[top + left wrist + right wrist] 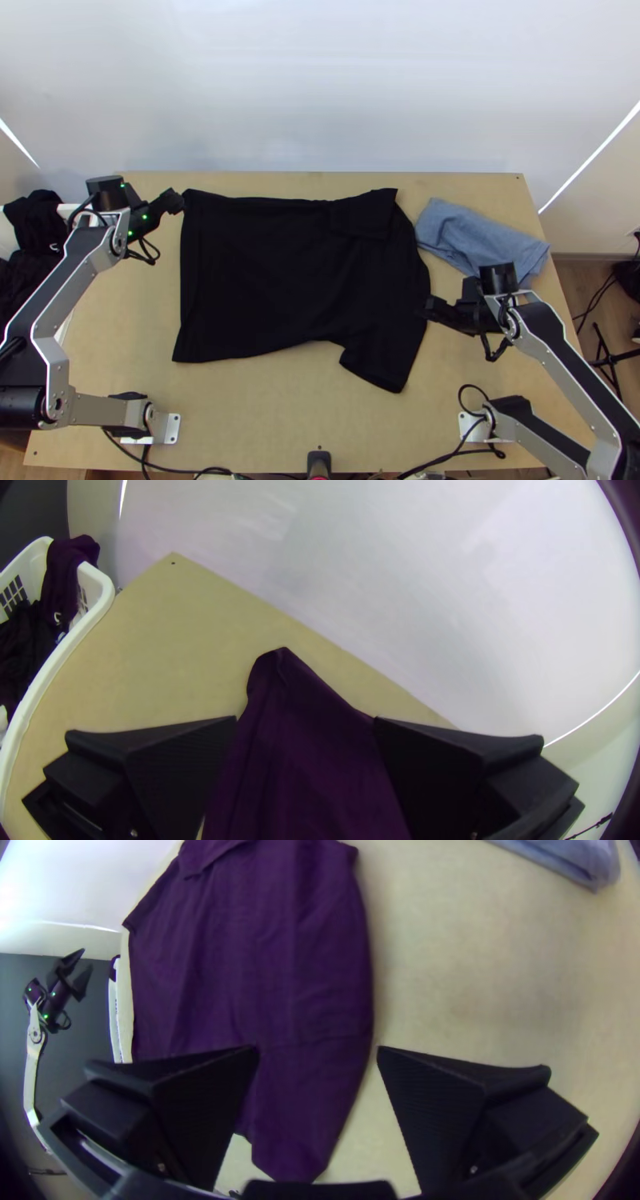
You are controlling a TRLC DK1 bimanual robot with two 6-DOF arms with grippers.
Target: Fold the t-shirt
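A black t-shirt (pixel 272 272) lies spread on the table, its hem side at the left. One sleeve points to the near edge; near the far right corner a part is folded over. My left gripper (pixel 178 202) is beside the shirt's far left corner; in the left wrist view the left gripper (pixel 305 719) stands open above that corner (pixel 287 680). My right gripper (pixel 430 308) is at the shirt's right edge. In the right wrist view, the right gripper (pixel 318 1050) is open over the edge of the shirt (pixel 300 973), with no cloth held.
A folded blue-grey cloth (pixel 480 236) lies at the table's far right, close to my right arm. A white basket (pixel 100 590) with dark clothes stands off the table's left side. Bare table (pixel 264 408) stretches along the near edge, where cables run.
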